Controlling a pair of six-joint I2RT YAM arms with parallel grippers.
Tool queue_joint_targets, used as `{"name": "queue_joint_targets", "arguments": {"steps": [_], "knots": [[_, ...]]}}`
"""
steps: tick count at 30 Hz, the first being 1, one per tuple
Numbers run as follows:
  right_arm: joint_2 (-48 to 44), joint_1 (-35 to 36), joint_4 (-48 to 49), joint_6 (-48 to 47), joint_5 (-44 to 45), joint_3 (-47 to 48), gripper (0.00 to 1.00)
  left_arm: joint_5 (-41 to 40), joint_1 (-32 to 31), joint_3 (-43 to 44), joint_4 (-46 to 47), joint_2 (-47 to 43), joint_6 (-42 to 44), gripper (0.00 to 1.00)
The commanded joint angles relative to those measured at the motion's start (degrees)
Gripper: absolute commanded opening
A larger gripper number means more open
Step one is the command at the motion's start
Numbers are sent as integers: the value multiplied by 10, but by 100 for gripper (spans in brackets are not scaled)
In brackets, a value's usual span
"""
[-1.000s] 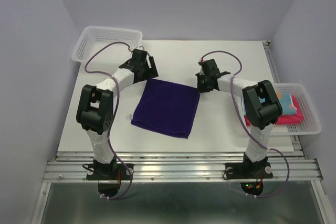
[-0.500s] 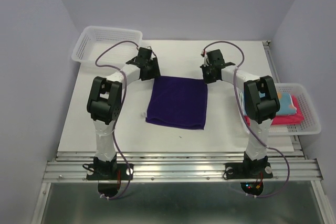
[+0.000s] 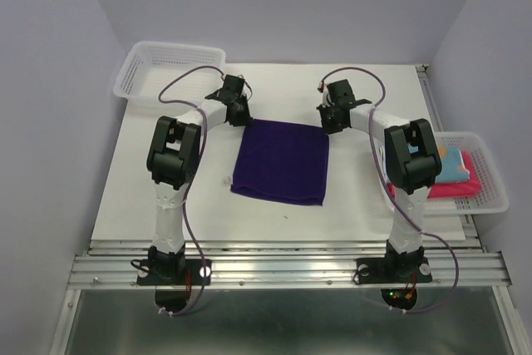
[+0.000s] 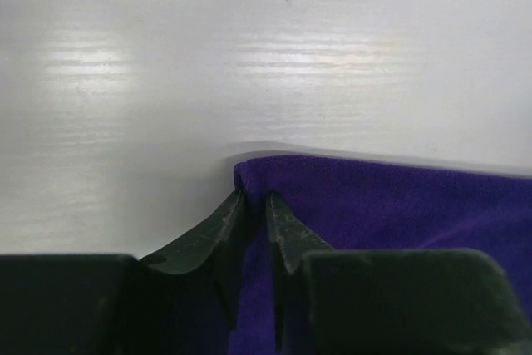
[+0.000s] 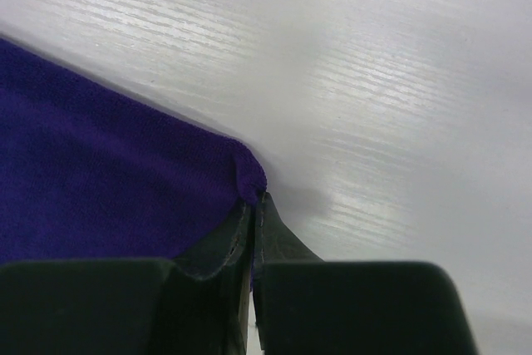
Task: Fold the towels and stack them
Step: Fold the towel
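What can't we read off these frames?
1. Basket towels: top view, right arm hides the stack's left side; count unclear.
2. Left pincer: left wrist view, purple towel fills the gap; clamped or not, unclear.
3. Purple towel's fold layers: top view, too small.

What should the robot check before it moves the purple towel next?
1. The right gripper is shut on a far corner of the purple towel: ok.
2. The left gripper is tight on the other far corner: cannot tell; cloth sits between its fingers, but a gap shows.
3. The purple towel lies flat on the table: ok.
4. The other towels sit in the right basket, apart from the purple towel: ok.
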Motion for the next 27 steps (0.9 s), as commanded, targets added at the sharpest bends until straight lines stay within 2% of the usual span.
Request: {"name": "queue_joint_targets", "arguments": {"steps": [1,4,5,11,14,17,27], "knots": [[-22,-5,-7,-12,-8,7,1,10,-2,48,-19,30,9,24],[-26,-5,-9,-14,-11,6,1,5,-8,47,-19,30,14,3],[-27,-5,-10,-17,-13,6,1,5,-9,42,-18,29,17,0],[-41,-5,-25,-30,-25,8,1,5,-11,2,29,-28,12,0],[-70,-5,-22,-35,-34,-4,1,-1,-11,-70,74,-86,2,0],[-105,-5,-8,-41,-88,-43,1,16,-11,-135,134,-147,-2,0],[-213,-2,7,-9,-159,-148,1,40,-11,-310,213,-279,-31,0]]}}
